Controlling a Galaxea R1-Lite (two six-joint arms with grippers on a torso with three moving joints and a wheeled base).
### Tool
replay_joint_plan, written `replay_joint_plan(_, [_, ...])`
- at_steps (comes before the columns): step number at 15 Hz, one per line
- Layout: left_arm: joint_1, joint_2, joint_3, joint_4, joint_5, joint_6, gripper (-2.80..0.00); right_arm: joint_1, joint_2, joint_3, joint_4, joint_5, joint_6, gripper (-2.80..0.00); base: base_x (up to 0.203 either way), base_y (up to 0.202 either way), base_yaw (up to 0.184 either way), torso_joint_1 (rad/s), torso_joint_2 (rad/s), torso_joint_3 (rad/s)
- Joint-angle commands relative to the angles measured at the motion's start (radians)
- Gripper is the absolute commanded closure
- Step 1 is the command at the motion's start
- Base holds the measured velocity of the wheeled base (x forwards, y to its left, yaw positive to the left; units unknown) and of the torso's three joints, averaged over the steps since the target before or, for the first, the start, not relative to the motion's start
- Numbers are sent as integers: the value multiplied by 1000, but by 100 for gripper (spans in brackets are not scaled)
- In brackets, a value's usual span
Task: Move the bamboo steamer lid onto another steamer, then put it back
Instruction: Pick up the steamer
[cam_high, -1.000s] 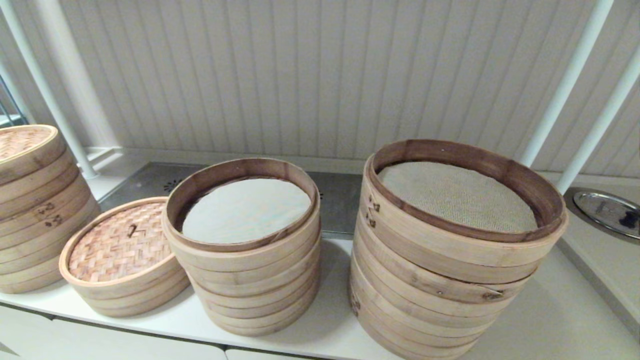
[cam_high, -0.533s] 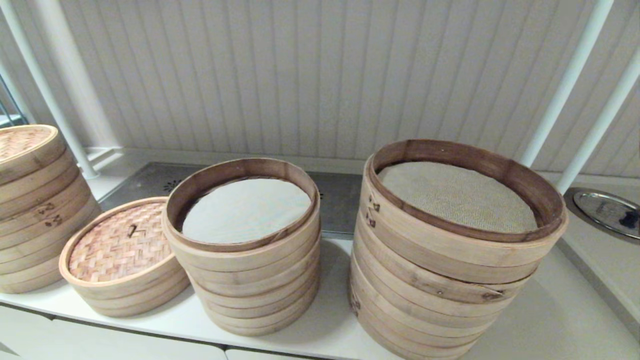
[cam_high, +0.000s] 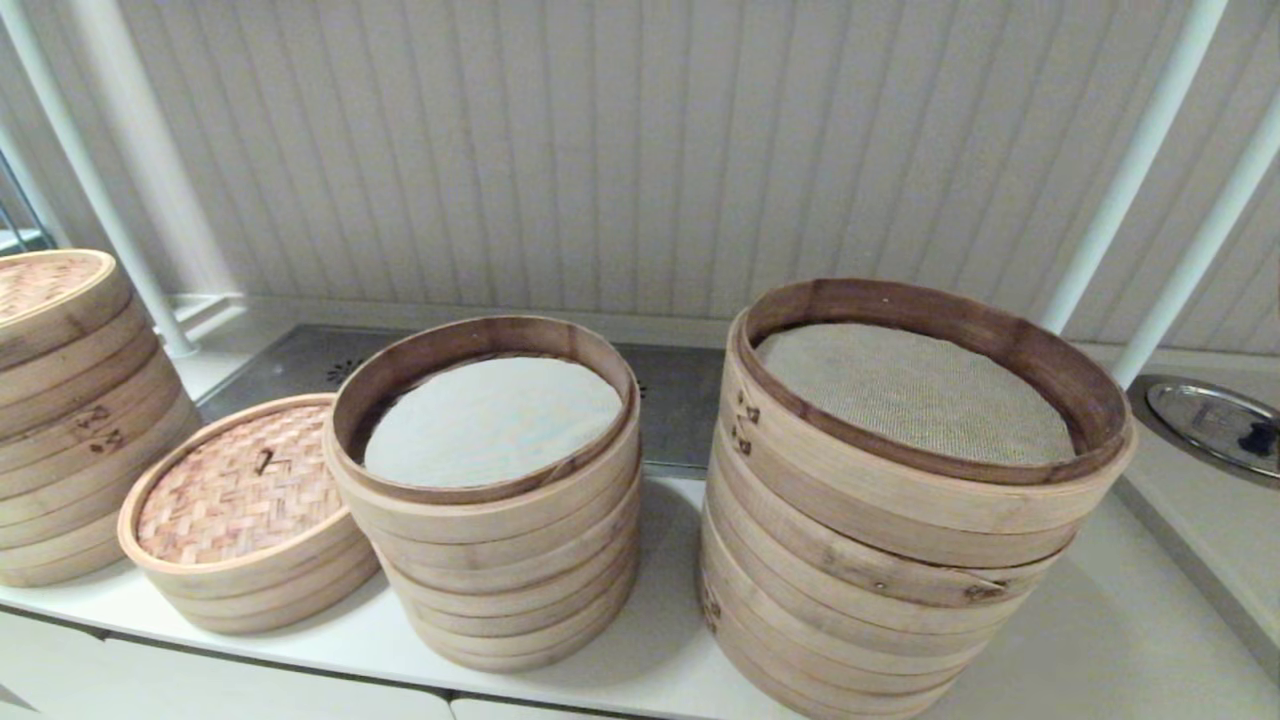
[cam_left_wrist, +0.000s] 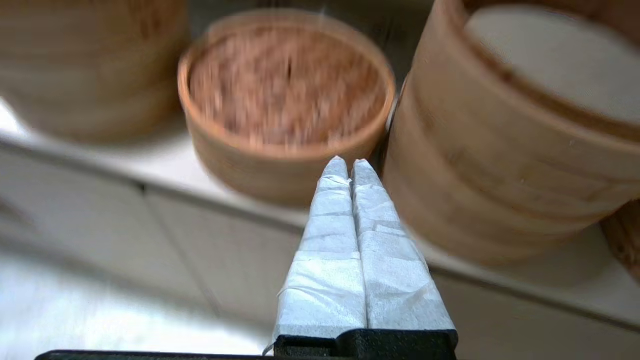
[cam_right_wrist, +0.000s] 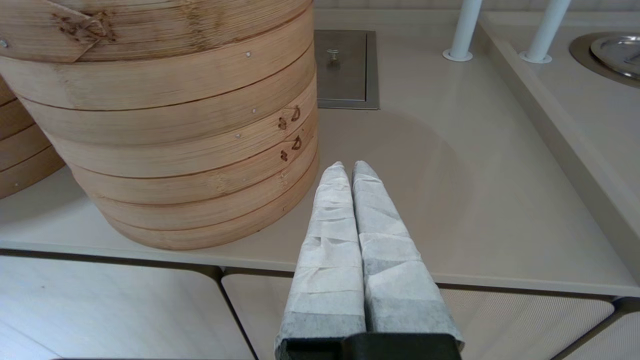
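The bamboo steamer lid (cam_high: 240, 490), with a brown weave and a small centre knob, lies on a shallow steamer (cam_high: 262, 592) at the counter's left. That steamer's inside is hidden under the lid. No uncovered single shallow steamer shows. Neither arm appears in the head view. In the left wrist view my left gripper (cam_left_wrist: 350, 161) is shut and empty, out past the counter's front edge. It points at the lid (cam_left_wrist: 285, 85) and the shallow steamer (cam_left_wrist: 270, 172). My right gripper (cam_right_wrist: 348, 164) is shut and empty at the counter's front edge, beside the wide stack (cam_right_wrist: 175, 125).
A lidded tall stack (cam_high: 70, 400) stands far left. A middle stack (cam_high: 500, 560) has a white liner on top. The widest stack (cam_high: 880, 570) has a grey mesh liner. Behind are a metal drain panel (cam_high: 680, 400) and white posts (cam_high: 1130, 170). A metal dish (cam_high: 1210, 420) sits at right.
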Motion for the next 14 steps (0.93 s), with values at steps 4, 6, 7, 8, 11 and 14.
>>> replay_joint_plan(4, [2, 337, -292, 369, -2, -83, 0, 0, 0, 3, -1, 0, 1, 0, 0, 0, 0, 0, 0, 0])
replay_joint_plan(6, [3, 454, -385, 421, -5, -110, 0, 0, 0, 3, -1, 0, 1, 0, 0, 0, 0, 0, 0, 0])
replay_joint_plan(7, [3, 505, -419, 430, -5, -113, 0, 0, 0, 3, -1, 0, 1, 0, 0, 0, 0, 0, 0, 0])
replay_joint_plan(8, [4, 557, -460, 437, -6, -115, 0, 2, 0, 3, 0, 0, 1, 0, 0, 0, 0, 0, 0, 0])
replay_joint_plan(11, [39, 723, -554, 451, -24, -118, 0, 0, 0, 3, 0, 0, 1, 0, 0, 0, 0, 0, 0, 0])
replay_joint_plan(14, [103, 881, -634, 437, -45, -115, 0, 0, 0, 3, -1, 0, 1, 0, 0, 0, 0, 0, 0, 0])
